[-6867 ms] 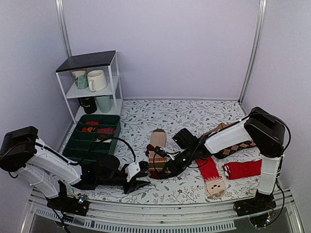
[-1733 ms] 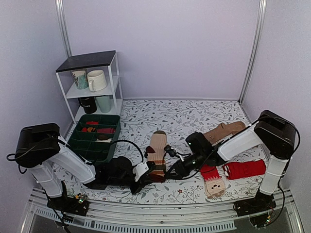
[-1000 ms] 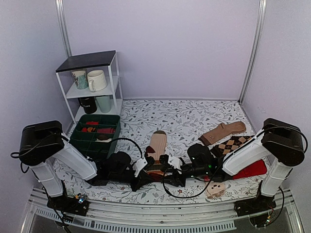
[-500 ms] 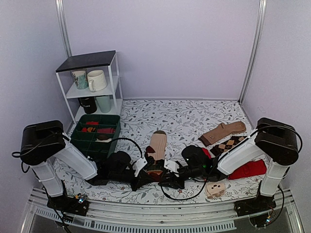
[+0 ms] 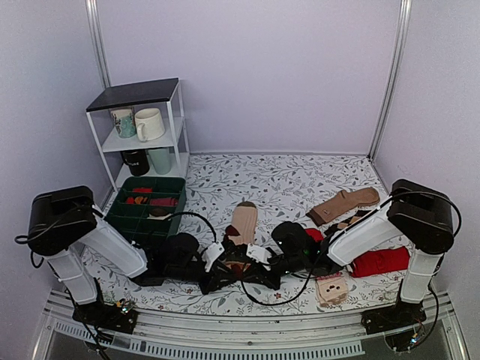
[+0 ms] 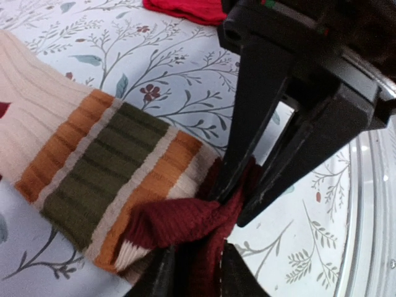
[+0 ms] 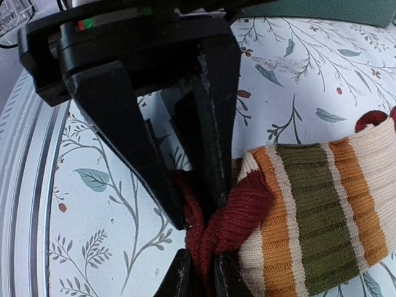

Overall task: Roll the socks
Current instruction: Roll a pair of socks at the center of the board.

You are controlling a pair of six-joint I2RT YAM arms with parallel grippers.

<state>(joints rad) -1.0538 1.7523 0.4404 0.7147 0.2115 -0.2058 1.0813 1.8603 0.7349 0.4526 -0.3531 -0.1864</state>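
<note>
My two arms look the same. The left arm (image 5: 112, 247) and the right arm (image 5: 358, 234) each have a smooth white tube in the middle and a big, round black block at the top joint. Thin black cables (image 5: 189, 214) loop out beside them. The small bases (image 5: 112, 313) are black with tiny coloured lights. The left gripper (image 7: 199, 210) is all black, with long flat fingers (image 7: 133, 142) and little green and red spots (image 7: 86, 24) on its body. The right gripper (image 6: 234, 204) is black too, with the same spots.
</note>
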